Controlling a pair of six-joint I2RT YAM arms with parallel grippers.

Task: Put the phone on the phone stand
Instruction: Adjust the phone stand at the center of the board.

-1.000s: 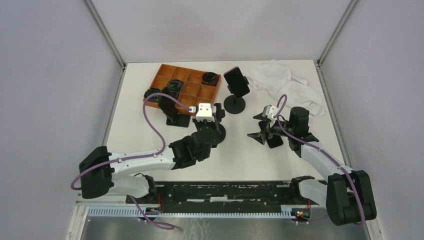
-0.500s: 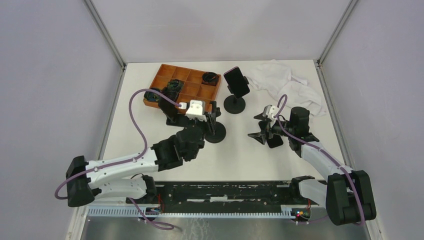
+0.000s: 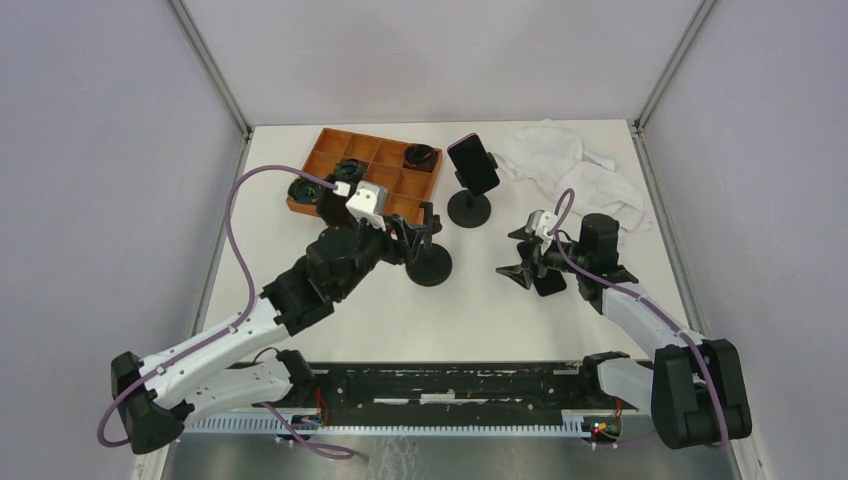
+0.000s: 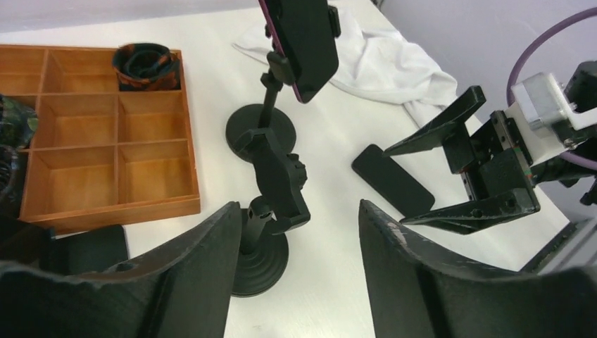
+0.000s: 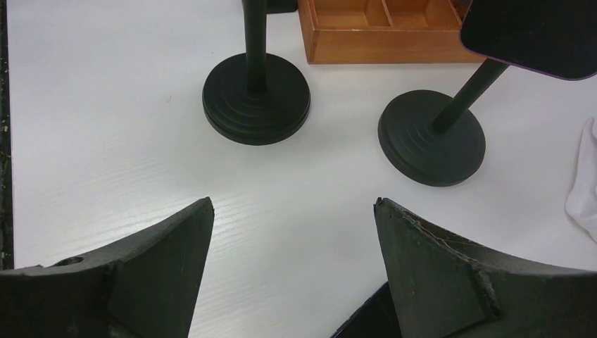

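White surface (image 3: 470,320) filled the enclosure. Orange tray (image 3: 325,135) sat far left, w/ dark rolls (image 3: 421,155) in some compartments. Crumpled white cloth (image 3: 565,160) lay far right. Btwn them, far ctr, a tall stand (image 3: 470,208) stood upright w/ a purple-edged phone (image 3: 473,163) clamped on top, tilted. Empty stand (image 3: 430,265) stood nearer & a bit left of that one, round base on the surface, clamp head bare. A black block (image 4: 95,248) lay flat just near of the tray's near wall.

Left arm reached in from near left toward the empty stand. Left fingers (image 4: 190,274) were partway apart, holding nothing. In wrist view the empty stand showed in the gap btwn them, its head apart from both. From top view, couldn't tell if they touched it.

Right fingers (image 5: 127,267) were spread wide right of ctr, holding nothing.

Flat phone (image 4: 391,180) lay on the surface just beside the right fingers, apart from the empty stand & not on it.
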